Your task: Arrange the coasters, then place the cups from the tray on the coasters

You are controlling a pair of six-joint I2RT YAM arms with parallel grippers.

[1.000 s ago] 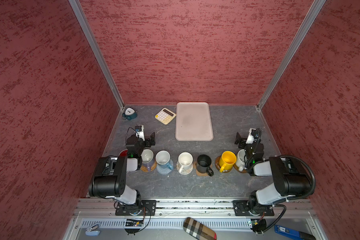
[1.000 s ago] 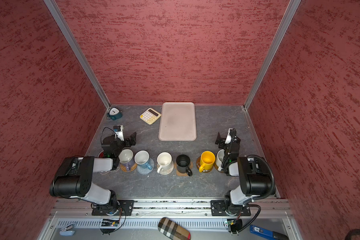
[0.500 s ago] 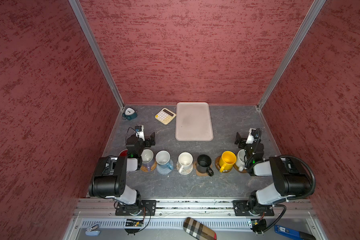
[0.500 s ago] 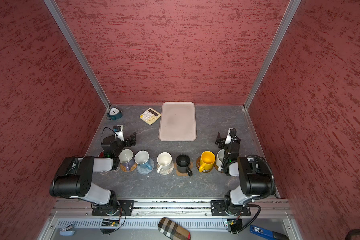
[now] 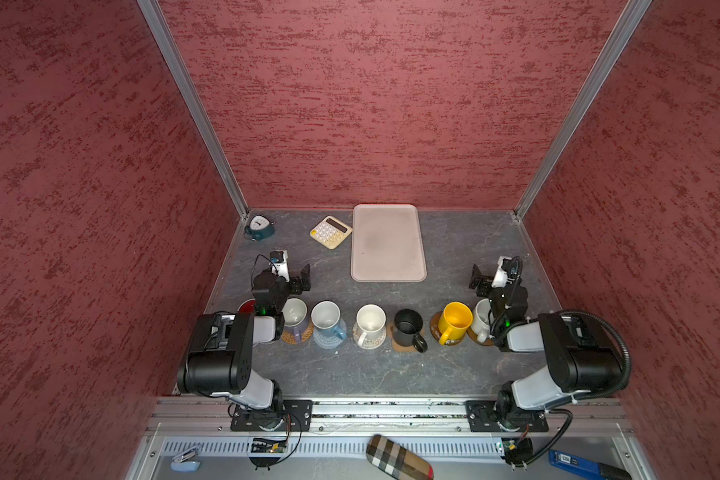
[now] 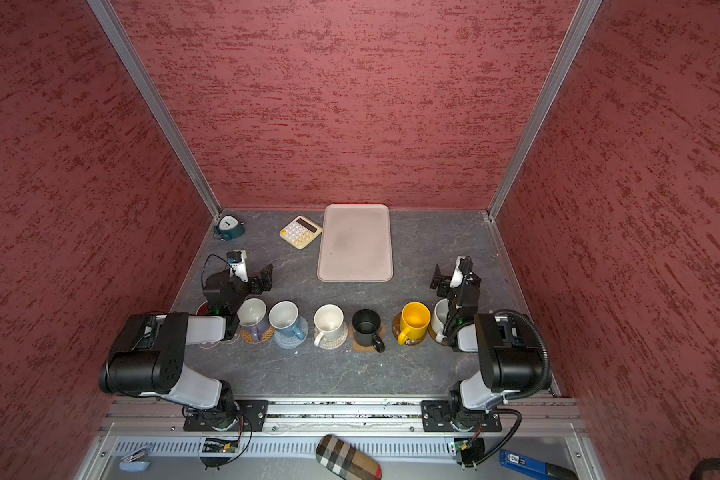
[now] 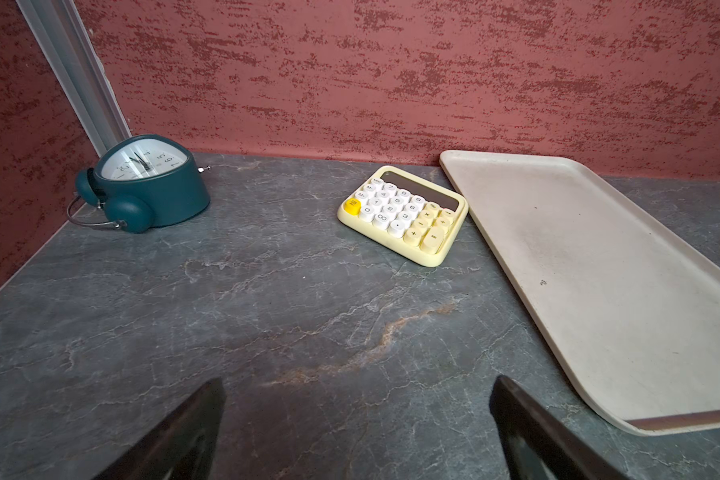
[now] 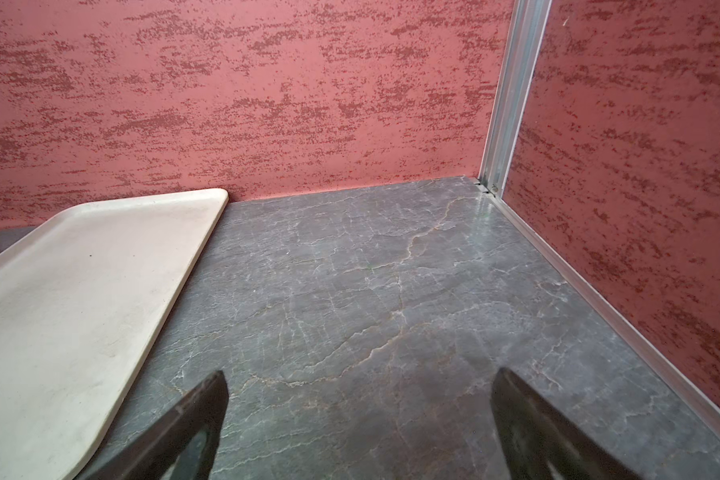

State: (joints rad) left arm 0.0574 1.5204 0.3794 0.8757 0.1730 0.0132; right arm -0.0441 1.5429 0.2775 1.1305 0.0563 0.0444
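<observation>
7 cups (image 5: 370, 321) in a row on coasters (image 5: 398, 345); left gripper (image 7: 358, 382) and right gripper (image 8: 360, 374) fully spread, holding nothing.

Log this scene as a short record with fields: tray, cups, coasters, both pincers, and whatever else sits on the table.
tray: empty, back middle of table
cups: seven upright in a front row: red-inside cup (half hidden by left arm), lavender cup, blue cup, cream cup, black cup, yellow cup, white cup
coasters: show under most cups; brown coaster beneath black cup
left pincer: open, empty, over bare table
right pincer: open, empty, over bare table
extras: calculator left of tray; clock in back left corner
</observation>
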